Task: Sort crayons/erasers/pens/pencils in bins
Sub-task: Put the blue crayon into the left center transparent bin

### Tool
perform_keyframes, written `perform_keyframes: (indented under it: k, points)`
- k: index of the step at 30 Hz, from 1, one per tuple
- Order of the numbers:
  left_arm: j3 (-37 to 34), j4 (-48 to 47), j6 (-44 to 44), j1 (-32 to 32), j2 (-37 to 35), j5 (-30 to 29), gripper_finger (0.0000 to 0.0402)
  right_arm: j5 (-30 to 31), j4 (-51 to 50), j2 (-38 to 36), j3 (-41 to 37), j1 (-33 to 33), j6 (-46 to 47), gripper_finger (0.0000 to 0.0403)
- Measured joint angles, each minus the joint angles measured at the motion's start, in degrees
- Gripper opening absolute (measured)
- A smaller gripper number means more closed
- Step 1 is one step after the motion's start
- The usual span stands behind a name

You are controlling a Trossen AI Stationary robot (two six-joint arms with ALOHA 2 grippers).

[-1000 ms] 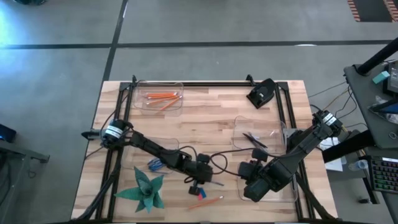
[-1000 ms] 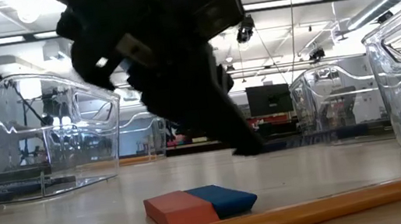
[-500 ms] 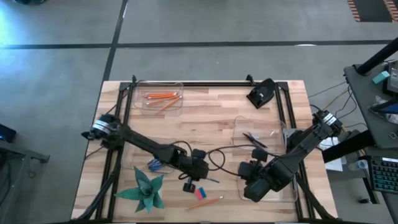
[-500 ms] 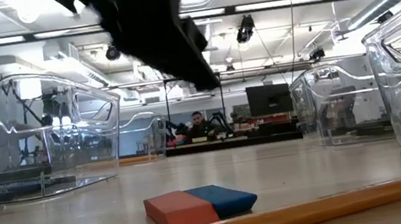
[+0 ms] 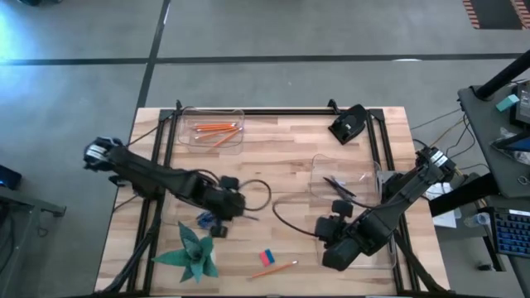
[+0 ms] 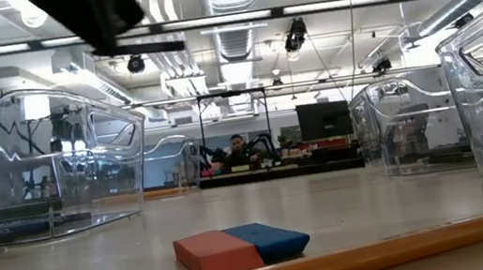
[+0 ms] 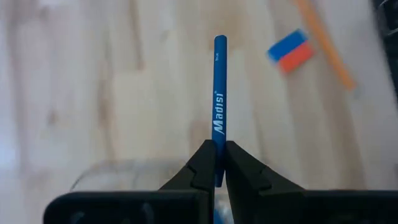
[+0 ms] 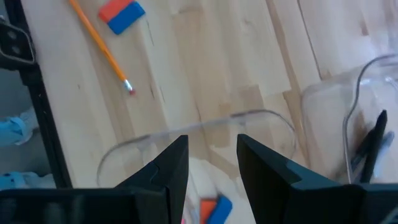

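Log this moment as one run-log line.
left claw: shut on blue stick | right claw: open over bin | eraser, pencil: loose on table

One word can be read: "Madisi", printed in white letters along the barrel of the blue crayon (image 7: 219,93) that stands upright in the middle of the left wrist view. Smaller print near the crayon's upper tip is too small to make out. Nothing else is legible.
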Motion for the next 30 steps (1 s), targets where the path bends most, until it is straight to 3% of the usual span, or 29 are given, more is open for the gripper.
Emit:
perform_keyframes:
  k: [7, 14, 21, 30]
  points:
    - [-3.1, -13.9, -8.2, -0.2, -7.2, -2.0, 0.0006, 3.9, 5.5, 0.1, -0.1, -0.1, -0.1, 0.0128]
    - [-12.4, -13.6, -14.9, -0.2, -10.9, -2.1, 0.0006, 4.2, 8.9, 0.1, -0.1, -1.5, 0.5, 0.0128]
    - [-23.6, -12.2, -22.2, -0.2, -11.6, -1.9, 0.0006, 8.4, 18.6, 0.1, -0.4, -3.1, -1.6, 0.0128]
    - [-29.7, -4.4, -22.6, -0.2, -11.5, -1.8, 0.0006, 8.4, 26.7, 3.4, -0.5, -5.4, -2.9, 0.0128]
